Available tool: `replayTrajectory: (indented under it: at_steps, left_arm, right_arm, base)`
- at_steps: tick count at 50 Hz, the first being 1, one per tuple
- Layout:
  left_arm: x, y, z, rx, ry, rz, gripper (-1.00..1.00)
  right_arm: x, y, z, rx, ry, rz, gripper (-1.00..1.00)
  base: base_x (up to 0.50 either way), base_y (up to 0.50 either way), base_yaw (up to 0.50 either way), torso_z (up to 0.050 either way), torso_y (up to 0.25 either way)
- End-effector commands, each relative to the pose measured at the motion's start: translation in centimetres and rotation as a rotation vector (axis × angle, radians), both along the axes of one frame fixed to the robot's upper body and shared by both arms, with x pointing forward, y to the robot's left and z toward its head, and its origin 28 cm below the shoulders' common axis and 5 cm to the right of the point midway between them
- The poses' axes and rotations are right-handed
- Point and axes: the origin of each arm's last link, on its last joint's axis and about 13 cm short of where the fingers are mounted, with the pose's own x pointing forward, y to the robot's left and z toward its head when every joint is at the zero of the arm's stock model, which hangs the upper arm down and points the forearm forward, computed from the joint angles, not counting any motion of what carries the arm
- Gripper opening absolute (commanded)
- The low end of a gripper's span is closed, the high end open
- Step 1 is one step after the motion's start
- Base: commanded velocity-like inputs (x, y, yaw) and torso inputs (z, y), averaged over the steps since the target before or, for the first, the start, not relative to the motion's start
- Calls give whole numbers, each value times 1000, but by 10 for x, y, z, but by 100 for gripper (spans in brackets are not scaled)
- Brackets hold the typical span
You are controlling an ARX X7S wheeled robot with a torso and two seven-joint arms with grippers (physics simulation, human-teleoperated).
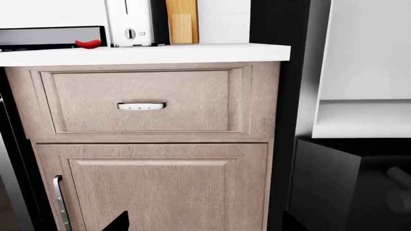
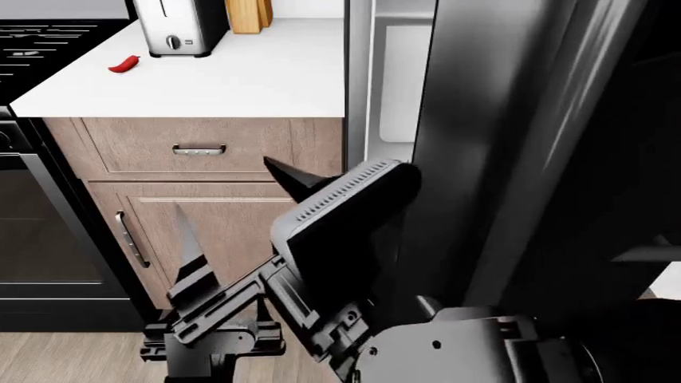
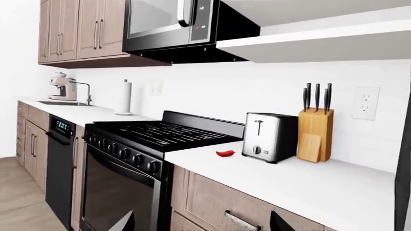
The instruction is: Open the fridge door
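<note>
Right pincer [image 2: 352, 191] beside ajar fridge door [image 2: 500, 144]

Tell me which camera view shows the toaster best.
The right wrist view: the toaster shows whole, beside the knife block. The head view catches it small at the top edge; the left wrist view shows only a narrow front strip.

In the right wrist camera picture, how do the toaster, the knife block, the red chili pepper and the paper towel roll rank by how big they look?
Largest to smallest as they appear:
1. Knife block with its knives, close to the toaster
2. Toaster
3. Paper towel roll, though it stands farther from the camera, so its true size is unsure
4. Red chili pepper
</note>
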Motion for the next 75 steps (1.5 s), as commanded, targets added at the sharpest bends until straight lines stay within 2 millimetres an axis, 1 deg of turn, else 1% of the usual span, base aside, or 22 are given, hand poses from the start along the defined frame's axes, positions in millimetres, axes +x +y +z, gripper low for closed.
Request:
replayTrajectory:
  at_steps: [1,7,11,21,28,39,42,44,45,51,61,63,68,71,73,75]
  left_arm:
    - [0,0,1,-2,0,0,100]
    - [0,0,1,-2,0,0,100]
    - [-1,0,0,-2,0,0,100]
    - [-1,0,1,-3,0,0,100]
    - [0,1,1,-5,2,0,100]
    - [0,1,1,-7,2,0,100]
    - [0,1,0,-8,3,1,100]
    - [0,1,0,-8,3,0,100]
    - [0,1,0,-9,3,1,100]
    - [0,1,0,-12,3,2,100]
    - [-1,1,0,-13,5,1,100]
    - [-1,1,-1,-12,4,0,100]
    - [-1,1,-1,-13,3,1,100]
    - [-1,1,0,-12,3,0,100]
    - [-1,1,0,-13,3,-1,100]
    - [-1,1,0,-12,2,-1,100]
  right_arm:
    - [19,15,5,-23,22,-2,100]
    - [30,20,3,-36,34,-8,100]
    - [35,21,4,-32,37,-13,100]
    - [59,26,7,4,49,-40,100]
    - [71,25,2,39,72,-70,100]
    - [89,20,4,82,67,-142,100]
    - [91,20,1,87,70,-157,100]
    - [93,21,-2,78,101,-182,100]
    - [95,22,-3,75,97,-165,100]
    - [101,21,-2,35,102,-186,100]
    - [103,21,-4,45,137,-228,100]
    - [105,19,-5,-22,113,-291,100]
    - [107,15,-7,-17,132,-341,100]
    - [110,12,-13,-66,144,-414,100]
    - [111,10,-14,-98,123,-437,100]
    - [112,9,-15,-94,129,-435,100]
  base:
    - [0,0,0,0,0]
    - [0,0,0,0,0]
    - [0,0,0,0,0]
    - [0,0,0,0,0]
    - [0,0,0,0,0]
    - [0,0,0,0,0]
    - [0,0,0,0,0]
    - [0,0,0,0,0]
    - [0,0,0,0,0]
    - [0,0,0,0,0]
    - [0,0,0,0,0]
    - [0,0,0,0,0]
    - [0,0,0,0,0]
    - [0,0,0,0,0]
    - [0,0,0,0,0]
    - [0,0,0,0,0]
